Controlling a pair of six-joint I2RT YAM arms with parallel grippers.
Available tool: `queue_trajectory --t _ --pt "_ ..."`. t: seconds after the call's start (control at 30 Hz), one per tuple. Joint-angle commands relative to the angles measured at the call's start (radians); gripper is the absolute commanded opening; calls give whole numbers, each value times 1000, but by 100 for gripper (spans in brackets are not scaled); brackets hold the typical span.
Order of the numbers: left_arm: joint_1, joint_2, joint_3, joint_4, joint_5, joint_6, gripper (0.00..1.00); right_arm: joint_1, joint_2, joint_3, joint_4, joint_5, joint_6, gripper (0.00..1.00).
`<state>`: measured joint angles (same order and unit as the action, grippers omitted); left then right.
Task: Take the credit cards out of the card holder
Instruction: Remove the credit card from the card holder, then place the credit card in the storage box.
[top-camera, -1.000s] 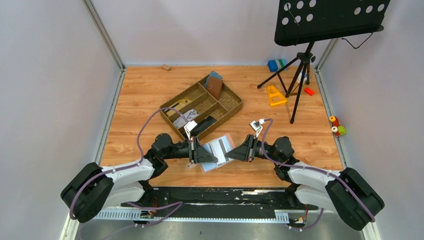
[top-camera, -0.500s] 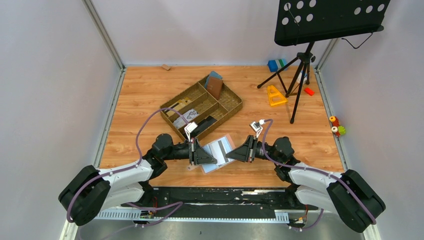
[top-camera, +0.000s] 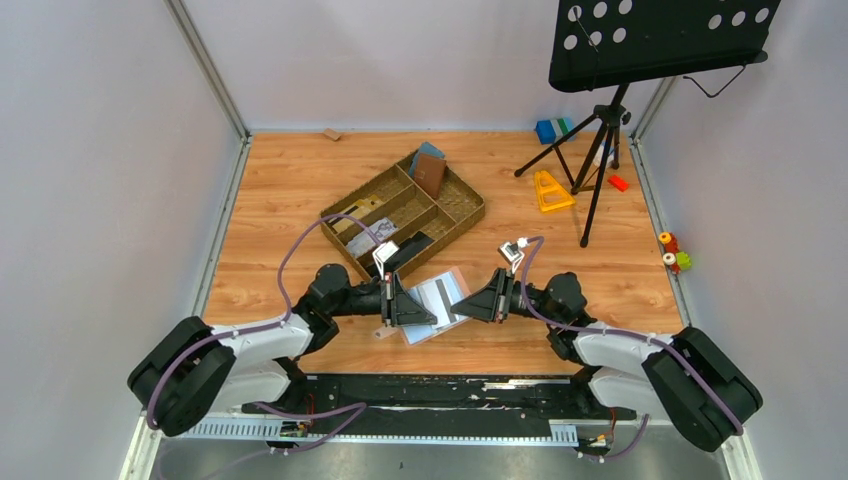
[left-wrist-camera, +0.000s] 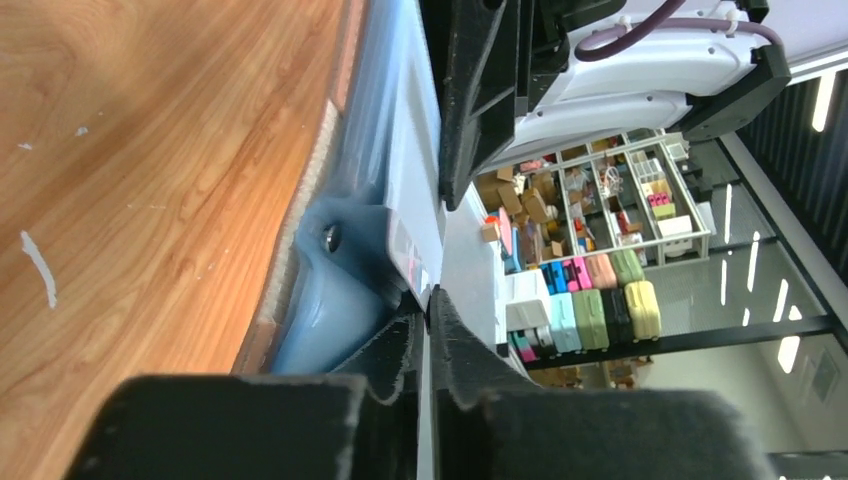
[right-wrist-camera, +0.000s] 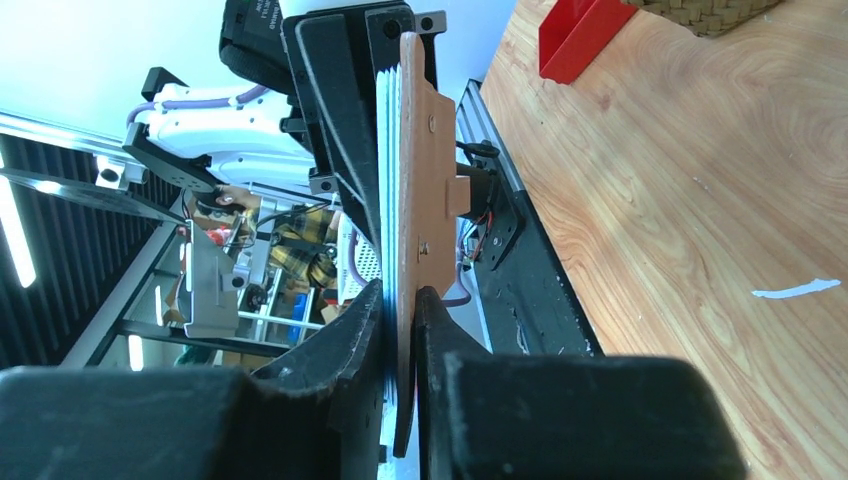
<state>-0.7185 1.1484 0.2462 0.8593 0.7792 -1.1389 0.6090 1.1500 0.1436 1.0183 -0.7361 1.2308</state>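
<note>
At the table's 6 o'clock the holder (top-camera: 440, 297) sits open between both arms. The right gripper (right-wrist-camera: 400, 292), at its 3 o'clock, has just clenched the tan flap, bracing it. The left gripper (left-wrist-camera: 427, 300), at 9 o'clock, has nudged inward onto a card (left-wrist-camera: 408, 235); whether it grips, I cannot tell.

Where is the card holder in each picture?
Top view: the card holder is in the low middle.
Left wrist: its blue-grey inside is in the centre.
Right wrist: its tan outside stands edge-on in the centre.
Shared landmark: the wooden table.
</note>
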Motion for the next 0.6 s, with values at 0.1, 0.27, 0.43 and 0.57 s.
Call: queue_trajectory --t 0.1,0.27,0.43,0.57 --pt "4 33 12 81 -7 -15 0 -25 -20 -32 68 36 13 0" --pt "40 1 -9 24 16 5 0 -109 -133 -62 -117 67 -46 0" --pt "63 -73 17 -187 -1 119 0 -174 -326 -55 -387 111 -138 0" --pt "70 -164 160 -749 -184 380 0 -186 -489 13 -799 254 -280 0"
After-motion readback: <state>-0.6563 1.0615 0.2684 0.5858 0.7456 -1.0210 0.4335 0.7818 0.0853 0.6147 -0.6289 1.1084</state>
